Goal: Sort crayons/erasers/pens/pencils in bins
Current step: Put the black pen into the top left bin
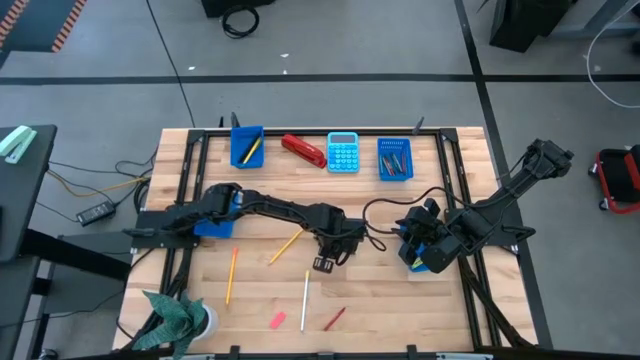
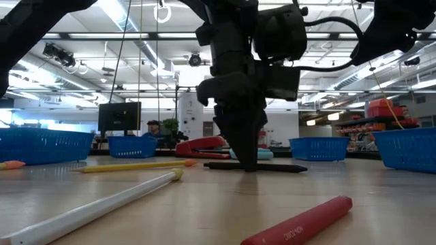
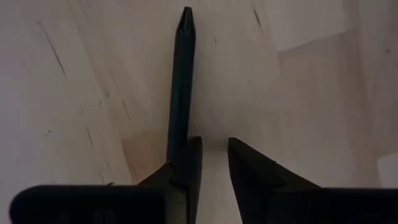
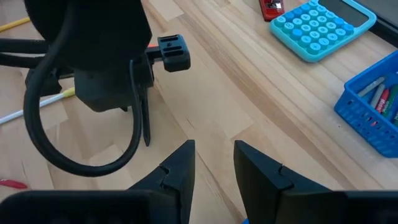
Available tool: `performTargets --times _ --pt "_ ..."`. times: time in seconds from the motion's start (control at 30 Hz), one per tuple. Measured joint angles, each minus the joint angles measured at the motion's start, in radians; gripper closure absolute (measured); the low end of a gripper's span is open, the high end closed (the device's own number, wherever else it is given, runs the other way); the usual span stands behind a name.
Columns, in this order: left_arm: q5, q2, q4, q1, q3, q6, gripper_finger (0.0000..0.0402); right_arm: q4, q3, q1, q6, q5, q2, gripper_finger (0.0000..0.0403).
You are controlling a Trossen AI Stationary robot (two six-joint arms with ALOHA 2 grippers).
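One slim black pen on wood

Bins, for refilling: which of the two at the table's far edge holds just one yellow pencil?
The far-left bin, beside the red stapler. It holds a single yellow pencil; the far-right bin, past the calculator, holds several mixed sticks.

Faint unreadable print on red crayon
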Motion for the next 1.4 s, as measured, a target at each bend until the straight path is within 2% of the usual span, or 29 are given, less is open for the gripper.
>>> performTargets --times 0.5,0.87,1.13,1.4 --pt "0.003 0.024 0.005 0.008 0.000 0.006 0.0334 0.000 0.000 0.000 -0.004 0.000 0.000 0.0285" --pt "-0.006 -0.087 -0.036 -0.004 -0.005 0.021 0.0354 0.000 0.000 0.000 -0.004 0.000 0.000 0.0285" --pt "-0.006 -0.062 -0.016 0.040 -0.004 0.056 0.0357 0.000 0.000 0.000 -0.004 0.000 0.000 0.0285" --pt "0.085 -0.012 -0.028 0.059 -0.005 0.087 0.0340 0.000 0.000 0.000 -0.004 0.000 0.000 0.0285"
